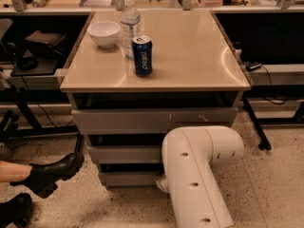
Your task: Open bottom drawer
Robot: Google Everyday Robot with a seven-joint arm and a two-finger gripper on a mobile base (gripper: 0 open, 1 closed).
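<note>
The beige table (190, 56) fills the upper half of the camera view, its top high above the gripper, with three grey drawer fronts stacked beneath it. The robot's white arm (194, 175) comes up from the lower edge, just right of the gripper, bends at a rounded elbow and turns right. The top drawer (142, 120), the widest front and marked with pale scratches, lies well above the gripper. The middle drawer (123, 154) sits just above it. The bottom drawer (128, 178) is level with it and runs off to its left, a dark gap along its upper edge. A person's black boot (50, 172) rests on the speckled floor far to the gripper's left, and a second boot (14, 210) lies lower left. On the table, up and left of the gripper, stand a clear water bottle (129, 25), a white bowl (104, 33) and a blue Pepsi can (142, 56). The gripper (162, 182) shows only as a pale sliver at the right end of the bottom drawer's front, against it or just beside it. The arm hides the rest, so I cannot tell whether it is released or clenched.
</note>
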